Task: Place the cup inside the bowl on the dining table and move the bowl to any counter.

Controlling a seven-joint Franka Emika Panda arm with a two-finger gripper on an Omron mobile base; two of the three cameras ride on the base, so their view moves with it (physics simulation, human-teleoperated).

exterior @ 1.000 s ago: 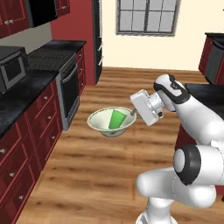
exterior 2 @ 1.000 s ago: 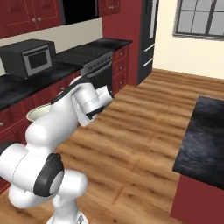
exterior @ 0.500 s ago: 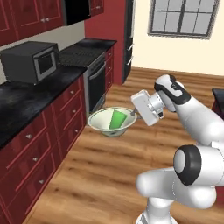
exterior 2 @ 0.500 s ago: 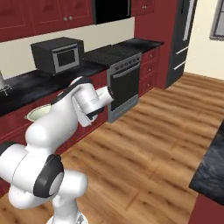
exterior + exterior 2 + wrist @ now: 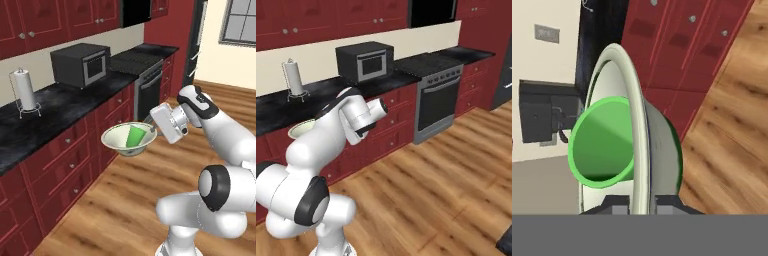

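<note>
I pinch the bowl (image 5: 128, 140) by its rim, fingers (image 5: 618, 206) clamped either side, cup (image 5: 134, 136) inside, level for the counter (image 5: 55, 107).

The cup (image 5: 134, 136) sits in the bowl (image 5: 116, 143), beside the counter (image 5: 55, 107).

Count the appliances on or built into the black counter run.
3: a dark grey boxy microwave and a coffee machine on the black marbled counter, and a black-fronted oven range beside the microwave. Others may be out of frame.

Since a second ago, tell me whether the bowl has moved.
Yes. The bowl, gripped at its rim with the cup inside, has travelled with the base toward the microwave.
</note>
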